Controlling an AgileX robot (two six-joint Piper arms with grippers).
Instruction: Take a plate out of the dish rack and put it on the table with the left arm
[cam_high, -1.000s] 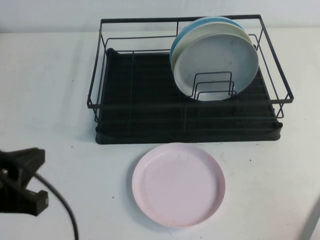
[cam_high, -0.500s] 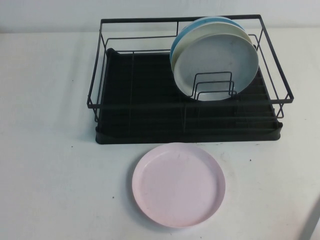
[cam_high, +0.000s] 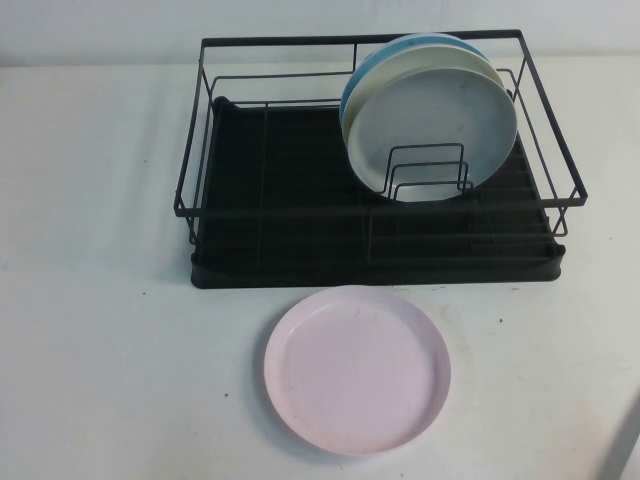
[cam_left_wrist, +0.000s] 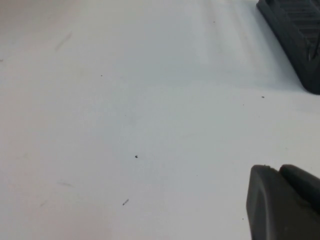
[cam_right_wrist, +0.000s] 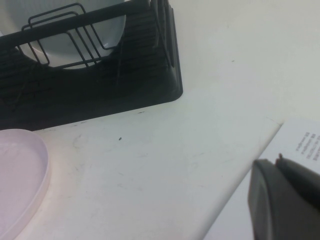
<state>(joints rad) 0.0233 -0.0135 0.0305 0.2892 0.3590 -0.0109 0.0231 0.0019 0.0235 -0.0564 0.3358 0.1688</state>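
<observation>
The pale pink plate (cam_high: 357, 368) lies flat on the white table (cam_high: 100, 200), just in front of the black dish rack (cam_high: 375, 255); its rim also shows in the right wrist view (cam_right_wrist: 20, 180). My left gripper (cam_left_wrist: 277, 170) is out of the high view; in the left wrist view its fingers are closed together, empty, over bare table with a corner of the rack (cam_left_wrist: 295, 35) nearby. My right gripper (cam_right_wrist: 275, 162) is shut and empty, held above the table's right part.
A grey-white plate (cam_high: 435, 125) and a light blue plate (cam_high: 375, 60) stand upright at the rack's right rear behind wire dividers (cam_high: 425, 170). A printed white sheet (cam_right_wrist: 300, 145) lies on the table by the right gripper.
The left arm, seen at the lower left a second ago, has withdrawn out of the high view. The pink plate and rack have not moved.
</observation>
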